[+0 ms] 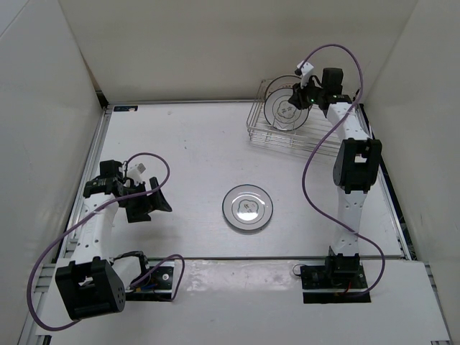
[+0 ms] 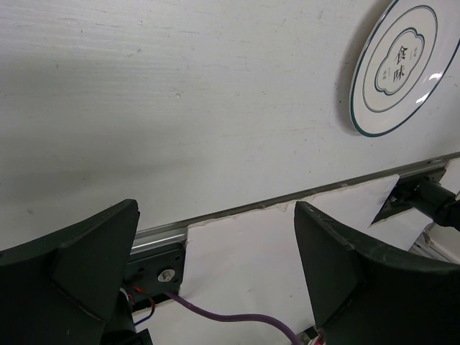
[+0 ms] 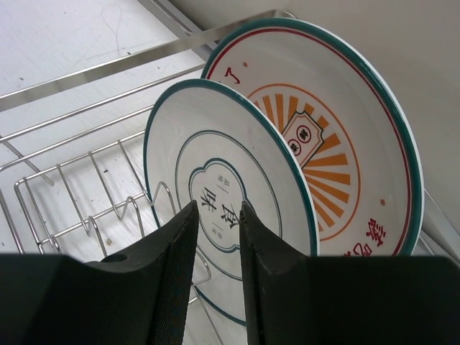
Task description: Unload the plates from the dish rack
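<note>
The silver wire dish rack stands at the far right of the table. Two plates stand upright in it: a white plate with teal rings and a centre mark, and behind it a larger plate with an orange sunburst and teal rim. My right gripper hovers at the plates; in the right wrist view its fingers are a narrow gap apart in front of the white plate's face, holding nothing. A second white ringed plate lies flat mid-table. My left gripper is wide open and empty at the left.
White walls enclose the table on three sides, and the rack sits close to the back right corner. The flat plate also shows in the left wrist view. Purple cables loop by both arm bases along the near metal edge strip.
</note>
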